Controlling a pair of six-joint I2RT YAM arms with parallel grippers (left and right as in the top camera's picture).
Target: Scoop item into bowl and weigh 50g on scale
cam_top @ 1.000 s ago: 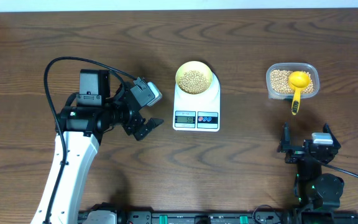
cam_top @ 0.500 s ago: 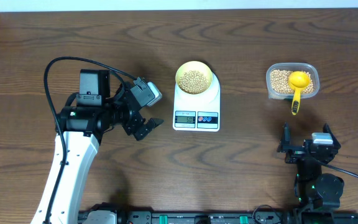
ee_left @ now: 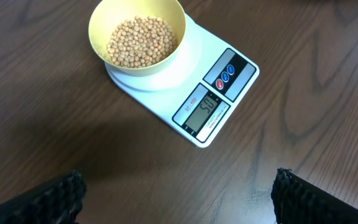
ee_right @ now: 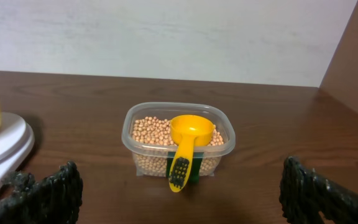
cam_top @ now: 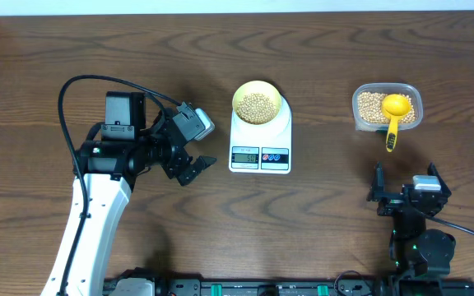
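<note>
Nothing has shifted this past second: bowl (ee_left: 140,70) of beans (ee_left: 140,40) sits on scale (ee_left: 166,93) far-centre, display seemingly at 50, so we judge weighing done; left gripper (cam_top: 196,167) and right gripper (cam_top: 406,182) gape wide, empty, open table (cam_top: 319,230) between them, scoop (cam_top: 395,115) in tub (cam_top: 360,99) far right.

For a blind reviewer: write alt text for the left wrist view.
A pale-yellow bowl of tan beans sits on a white digital scale on a dark wooden table. The left gripper, open and empty, shows only as two black fingertips at the bottom corners.
</note>
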